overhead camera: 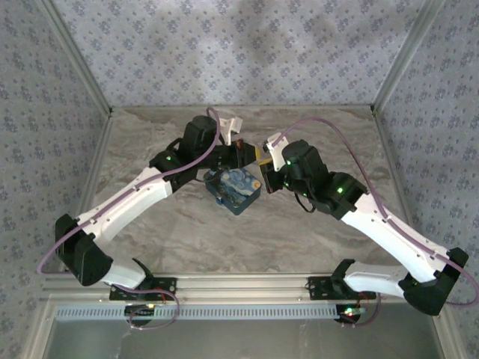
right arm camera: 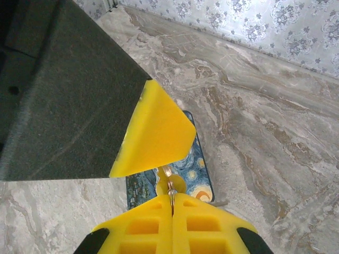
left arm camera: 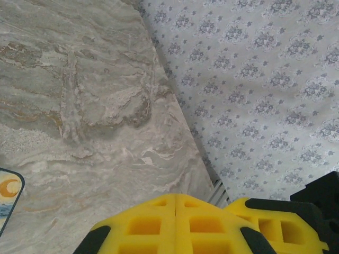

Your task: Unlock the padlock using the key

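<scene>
Centre of the marbled bench: box, lying flat, print side up. Blue swirling starry-night face with yellow spots, dark sides. Sits far below both claws, a little nearer the arm bases.

Left claw: reaching in from the left, tips high above the box's far edge. From the left wrist, yellow fingers pressed flat together, seam closed, nothing to make out between them. Corner of the box at the frame's left edge, with a crescent moon in the print. Yellow finger of the right claw just beside, to the right.

Right claw: reaching in from the right, tip to tip with the left one. From the right wrist, fingers closed on a thin metal piece with a ring and a small yellow head, taken here as the key. Left claw directly above that piece, touching or nearly so; cannot tell which. Box underneath, on the bench.
</scene>
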`<state>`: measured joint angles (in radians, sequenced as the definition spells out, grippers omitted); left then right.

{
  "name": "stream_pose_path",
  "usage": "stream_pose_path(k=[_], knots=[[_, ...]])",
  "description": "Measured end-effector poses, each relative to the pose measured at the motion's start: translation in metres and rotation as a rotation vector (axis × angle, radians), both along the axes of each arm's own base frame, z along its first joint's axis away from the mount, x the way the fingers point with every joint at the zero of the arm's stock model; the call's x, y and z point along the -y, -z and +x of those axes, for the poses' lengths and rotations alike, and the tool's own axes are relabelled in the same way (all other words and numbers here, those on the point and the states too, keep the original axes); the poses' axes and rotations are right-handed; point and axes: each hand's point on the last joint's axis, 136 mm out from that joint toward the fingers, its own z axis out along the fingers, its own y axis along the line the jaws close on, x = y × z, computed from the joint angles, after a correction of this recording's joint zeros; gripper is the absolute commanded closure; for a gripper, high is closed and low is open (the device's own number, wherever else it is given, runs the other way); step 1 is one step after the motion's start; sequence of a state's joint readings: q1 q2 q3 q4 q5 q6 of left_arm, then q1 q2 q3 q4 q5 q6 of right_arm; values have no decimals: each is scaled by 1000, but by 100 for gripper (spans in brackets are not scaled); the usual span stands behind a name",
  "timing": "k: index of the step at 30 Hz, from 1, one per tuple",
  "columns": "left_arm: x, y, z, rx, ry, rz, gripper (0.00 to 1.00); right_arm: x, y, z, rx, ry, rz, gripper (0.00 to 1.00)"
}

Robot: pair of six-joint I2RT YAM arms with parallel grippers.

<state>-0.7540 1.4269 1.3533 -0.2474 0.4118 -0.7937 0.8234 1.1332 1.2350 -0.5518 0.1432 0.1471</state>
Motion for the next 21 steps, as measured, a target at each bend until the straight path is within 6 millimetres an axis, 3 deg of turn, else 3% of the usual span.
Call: stream_pose_path(k=[5,8,11,21], knots=[[0,-2,1,6,-1,-5,100,0,1,0,-7,10,17,98],[0,-2,1,8,1,-4,100,0,0,0,-9,14,28,72],[0,0,0,18,6,6,100,4,-2,-1,-18,24,61,62],[-7,0,6,53,5,37,100,53,-14,11,-102,113,340,58]])
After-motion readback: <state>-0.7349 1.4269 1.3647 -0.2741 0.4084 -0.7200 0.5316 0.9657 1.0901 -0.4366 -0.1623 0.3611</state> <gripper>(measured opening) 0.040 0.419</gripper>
